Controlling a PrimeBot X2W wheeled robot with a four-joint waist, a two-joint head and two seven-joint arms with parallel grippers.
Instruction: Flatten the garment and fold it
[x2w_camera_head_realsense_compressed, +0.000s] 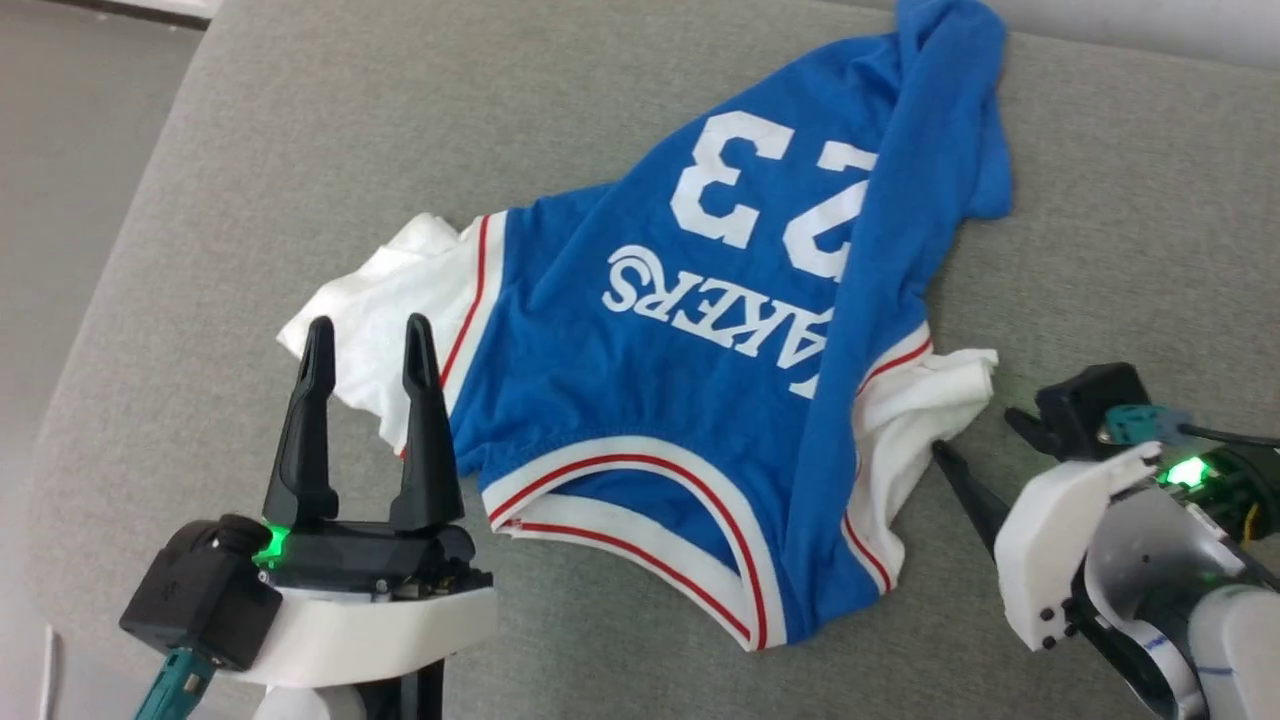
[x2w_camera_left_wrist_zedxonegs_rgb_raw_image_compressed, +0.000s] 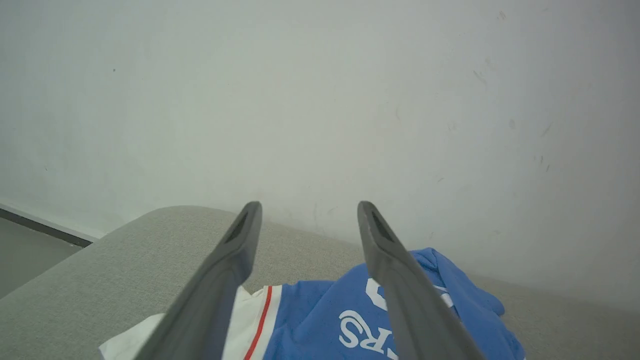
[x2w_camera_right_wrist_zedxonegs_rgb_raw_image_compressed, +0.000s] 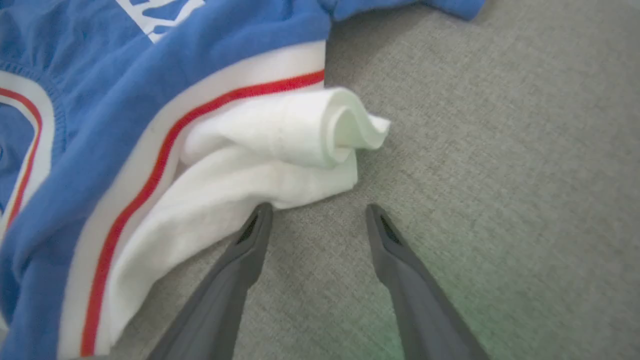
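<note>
**1 garment (x2w_camera_head_realsense_compressed: 640, 400), crumpled, and nothing gripped**

We judge the main risk to lie at the rolled white sleeve (x2w_camera_right_wrist_zedxonegs_rgb_raw_image_compressed: 280, 135) on our right. It curls over itself, so a pinch there would likely catch several layers, and a pull would drag the roll instead of opening it. Pulling from 1 side alone could slide the whole garment across the cushion (x2w_camera_head_realsense_compressed: 200, 200) rather than spread it. The long blue flap (x2w_camera_head_realsense_compressed: 900, 250) folded over the print may stay tucked if only the sleeves are drawn out.

The garment lies mid-cushion, collar (x2w_camera_head_realsense_compressed: 620, 455) nearest us and hem (x2w_camera_head_realsense_compressed: 950, 40) bunched at the far side, so "23" and the team name read upside down from the head view. The flap hides the name's first letter. Red-and-white trim edges collar and armholes. The other white sleeve (x2w_camera_head_realsense_compressed: 370, 290) is crumpled at our left.

Our left gripper (x2w_camera_head_realsense_compressed: 367, 325) stands over that sleeve's near edge, fingers apart, holding nothing; it does not touch the cloth. Our right gripper (x2w_camera_right_wrist_zedxonegs_rgb_raw_image_compressed: 318, 210) is spread wide too, empty, 1 finger just beside the rolled sleeve. Beyond the cushion rises a pale wall (x2w_camera_left_wrist_zedxonegs_rgb_raw_image_compressed: 320, 75).
</note>
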